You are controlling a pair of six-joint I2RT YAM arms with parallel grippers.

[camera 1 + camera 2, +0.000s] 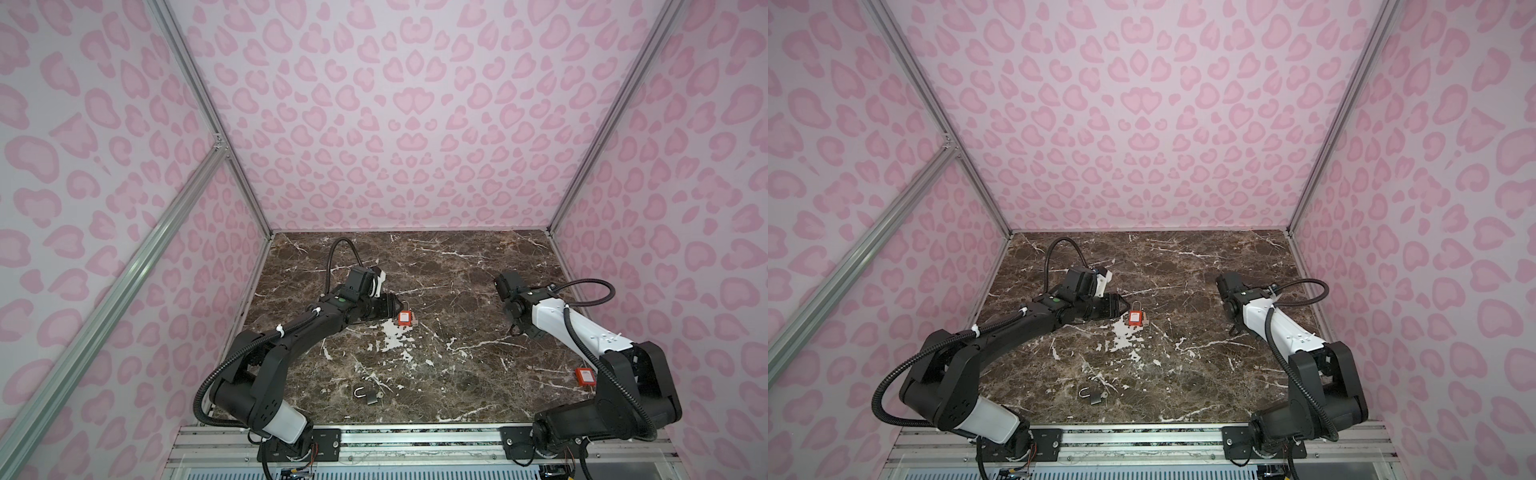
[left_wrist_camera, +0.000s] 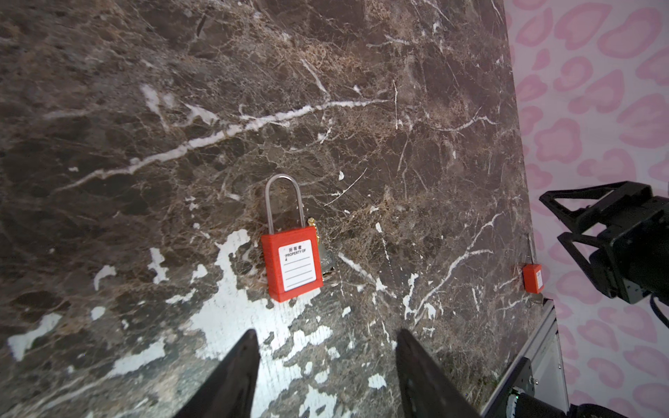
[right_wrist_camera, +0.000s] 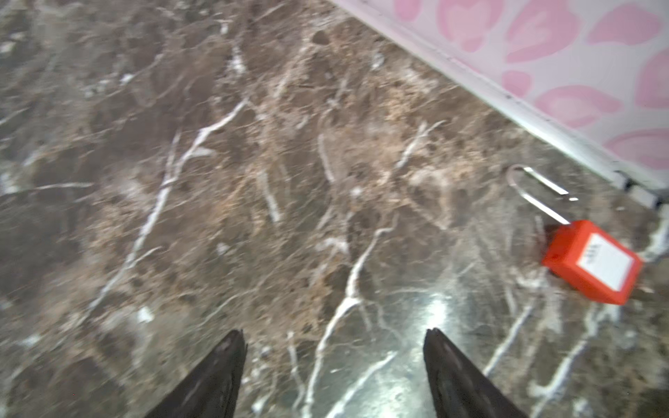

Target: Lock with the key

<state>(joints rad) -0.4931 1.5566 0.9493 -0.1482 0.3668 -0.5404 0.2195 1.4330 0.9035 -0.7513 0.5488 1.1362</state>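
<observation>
Dark brown marble-look tabletop (image 1: 457,270) with white veins and a patch of white blotches near the middle, boxed in by pink leopard-print walls (image 1: 415,124) on aluminium framing (image 1: 124,282). Left gripper (image 2: 326,332) sits low over that white patch with its jaws well apart and nothing between them. Just past its fingertips (image 2: 249,347) lies the red padlock (image 2: 291,267), flat on the marble, label side up, not touched. Both shackle legs run down into its body. The brass key (image 2: 312,231) pokes out from behind the padlock's far side. It is mostly hidden, and I can't tell whether it sits in the keyhole. In both top views this padlock is a little left of table centre, right at the tip of the left arm. Right gripper (image 3: 333,331) is also spread wide and empty, over bare marble on the right half of the table, well apart from the centre lock. Its wrist view is motion-blurred. A second red padlock (image 3: 593,264) lies by the right wall edge, and one shackle leg looks free of the body. Near the front edge, between the two arm bases, a small dark padlock (image 1: 370,397) with a silver shackle lies on its own.
</observation>
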